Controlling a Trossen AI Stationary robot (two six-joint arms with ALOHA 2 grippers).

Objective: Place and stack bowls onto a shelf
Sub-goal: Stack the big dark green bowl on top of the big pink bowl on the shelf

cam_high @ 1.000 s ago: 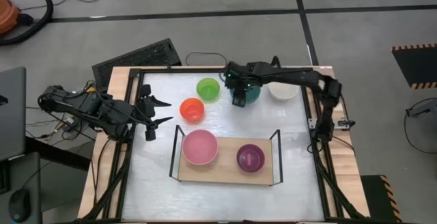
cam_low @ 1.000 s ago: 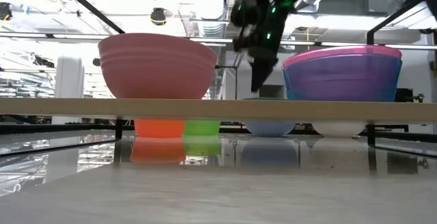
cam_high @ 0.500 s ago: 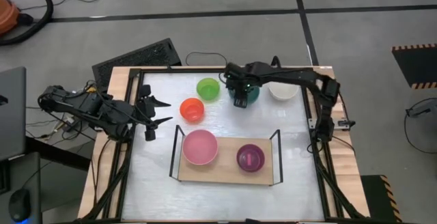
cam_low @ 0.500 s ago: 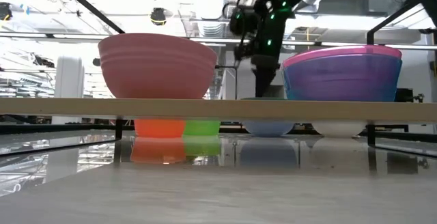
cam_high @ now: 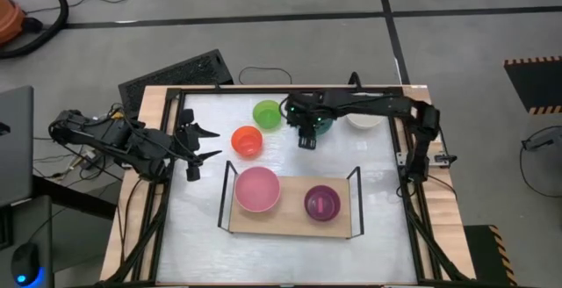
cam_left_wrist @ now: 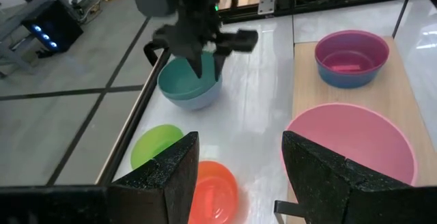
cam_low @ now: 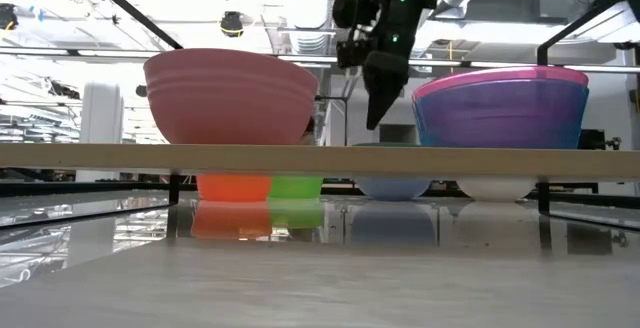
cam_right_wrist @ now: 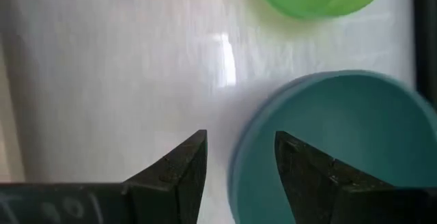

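Observation:
A teal bowl (cam_high: 324, 125) (cam_right_wrist: 328, 135) stands on its base on the white tabletop at the far middle. My right gripper (cam_high: 306, 139) (cam_right_wrist: 239, 162) hangs open over the bowl's front rim and points steeply down; one finger is above the inside and one is outside. I cannot tell whether it touches the rim. On the light-wood shelf (cam_high: 290, 219) stand a large pink bowl (cam_high: 257, 189) and a purple bowl (cam_high: 322, 203) with a pink one nested in it. My left gripper (cam_high: 211, 144) waits open at the table's left edge.
An orange bowl (cam_high: 248, 140) and a green bowl (cam_high: 267, 113) stand just left of the teal one, and a white bowl (cam_high: 363, 117) stands to its right. Black wire frames (cam_high: 355, 202) rise at the shelf's short ends. Bare tabletop lies between the bowls and the shelf.
My right gripper has moved toward the table's front edge, from over the middle of the teal bowl to its front rim. The bowls have stayed where they were.

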